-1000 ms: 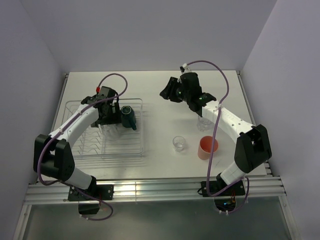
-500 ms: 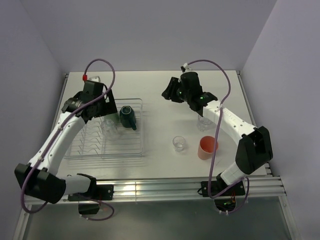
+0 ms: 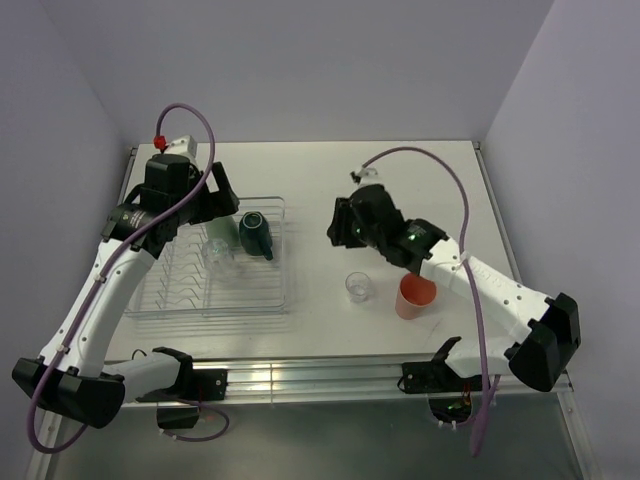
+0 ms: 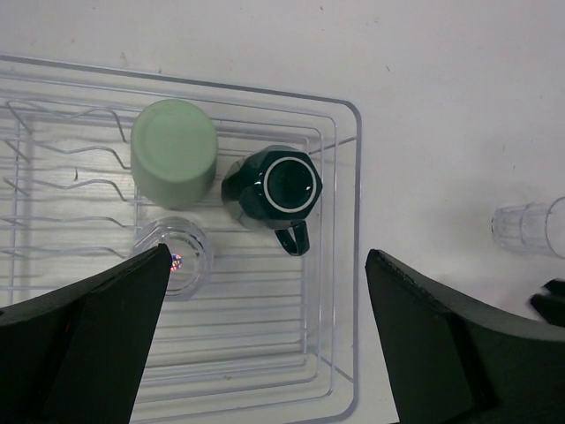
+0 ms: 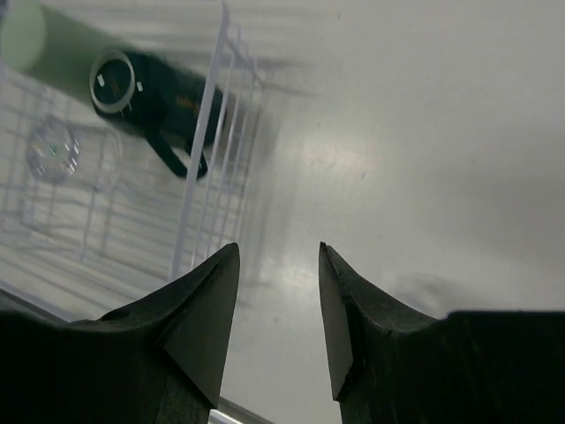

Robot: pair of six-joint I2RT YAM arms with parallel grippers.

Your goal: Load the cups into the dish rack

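- Rack contents: the dish rack [image 4: 358, 177] held three cups in its far half. These were a pale green tumbler [image 4: 174, 152], apparently base up, a dark teal mug [image 4: 278, 185] just beside it, and a racked clear glass [image 4: 190, 256] near both. The nearer rows of prongs carried nothing.
- Cups outside: a loose clear glass [image 3: 358, 287] and a salmon-pink tumbler [image 3: 415, 297] stood upright near one another on the table [image 3: 330, 180], right of the rack. A third glass could not be found in the top view and was possibly hidden under the right arm.
- Left gripper [image 4: 267, 265]: it hung above the rack with its fingers spread wide and nothing between them.
- Right gripper [image 5: 278, 256]: it hovered over bare table beside the rack, beyond the loose clear glass, with its jaws parted narrowly and empty. The right wrist view was smeared.
- Hazard, jaw gap: the right opening looked too slim for a cup. A descent without widening would probably push the glass over.
- Hazard, crowding: a finger passing round one cup could nudge its neighbour, and the right forearm [image 3: 470, 270] crossed above the tumbler.
- Hazard, slip: a smooth clear wall might slide from a light pinch.
- Hazard, shared space: both arms could meet over the rack.
- Hazard, seating: a cup set on prong tips might tilt against the mug.
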